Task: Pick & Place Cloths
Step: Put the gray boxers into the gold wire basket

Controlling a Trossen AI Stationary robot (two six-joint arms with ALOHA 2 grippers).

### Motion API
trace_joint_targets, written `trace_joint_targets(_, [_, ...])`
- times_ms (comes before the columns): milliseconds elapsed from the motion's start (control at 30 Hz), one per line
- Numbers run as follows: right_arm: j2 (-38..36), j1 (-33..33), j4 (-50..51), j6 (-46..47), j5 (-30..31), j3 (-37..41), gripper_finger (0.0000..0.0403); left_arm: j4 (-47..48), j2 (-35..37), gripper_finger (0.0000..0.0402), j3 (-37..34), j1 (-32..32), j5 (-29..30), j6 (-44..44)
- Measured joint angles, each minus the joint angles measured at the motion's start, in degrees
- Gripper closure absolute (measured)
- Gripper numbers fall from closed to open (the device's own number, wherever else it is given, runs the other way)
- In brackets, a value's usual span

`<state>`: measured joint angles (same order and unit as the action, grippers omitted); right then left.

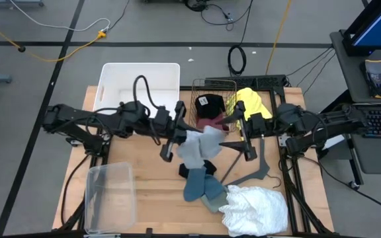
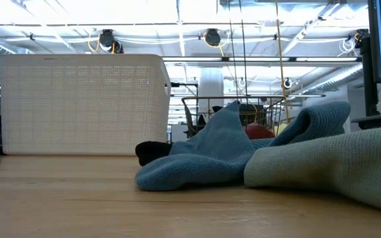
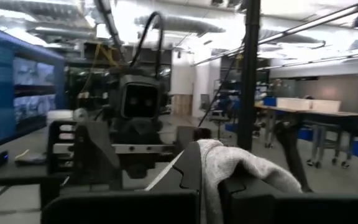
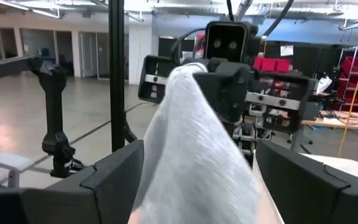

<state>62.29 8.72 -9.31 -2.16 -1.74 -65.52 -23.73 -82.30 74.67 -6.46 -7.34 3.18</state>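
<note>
You had the grey cloth [image 1: 200, 147] lifted above the table [image 1: 151, 198] mid-carry: left gripper [image 1: 177, 135] pinched shut on one edge, right gripper [image 1: 243, 139] with fingers spread wide around the other. Next, you likely needed to close the right gripper on it and open the left.

Grey floor [image 1: 38, 79], bright ceiling lights [image 2: 177, 10]

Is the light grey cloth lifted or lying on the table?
Lifted: the light grey cloth hangs from the left end effector, which is shut on it. The low view shows no such cloth resting on the table.
</note>
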Motion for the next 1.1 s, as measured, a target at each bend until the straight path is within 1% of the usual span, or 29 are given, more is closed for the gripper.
trace_joint_targets(133, [2.36,0.00,-0.17,0.32,0.03,0.00,0.0098,-0.23,-1.32,0.0402,-0.01,0.00,1.92,0.05])
trace_joint_targets(433, [7.43,-0.01,-2.64,0.59,0.09,0.00,0.0099,0.02,-1.86,0.0402,0.00,0.00,2.89,0.36])
trace_joint_targets(567, [8.69,-0.01,-3.18,0.17,0.09,0.00,0.0115,0.03,-1.78,0.0402,0.00,0.00,2.88,0.17])
trace_joint_targets(667, [8.99,-0.01,-2.75,0.87,0.17,0.00,0.0148,1.42,-1.78,0.0402,-0.01,0.00,2.89,0.15])
trace_joint_targets(767, [9.00,-0.01,-2.51,1.30,0.46,-0.02,0.0200,2.46,-1.78,0.0402,-0.02,0.15,2.91,0.24])
trace_joint_targets(867, [9.00,-0.01,-2.57,1.27,0.50,0.00,0.0273,3.36,-1.78,0.0401,0.00,0.55,2.92,0.88])
trace_joint_targets(967, [9.00,-0.01,-2.54,-0.04,0.42,0.00,0.0359,4.48,-1.75,0.0399,-0.02,1.13,2.93,1.67])
trace_joint_targets(1000, [9.00,-0.01,-2.53,-0.88,0.34,0.00,0.0380,4.80,-1.67,0.0397,0.00,1.35,2.93,1.79])
trace_joint_targets(1033, [9.00,-0.01,-2.51,-1.68,0.31,0.00,0.0389,5.04,-1.64,0.0395,0.00,1.45,2.93,2.05])
trace_joint_targets(1100, [8.83,-0.01,-2.41,-1.51,0.41,0.00,0.0390,5.77,-1.58,0.0390,-0.02,1.80,2.94,2.93])
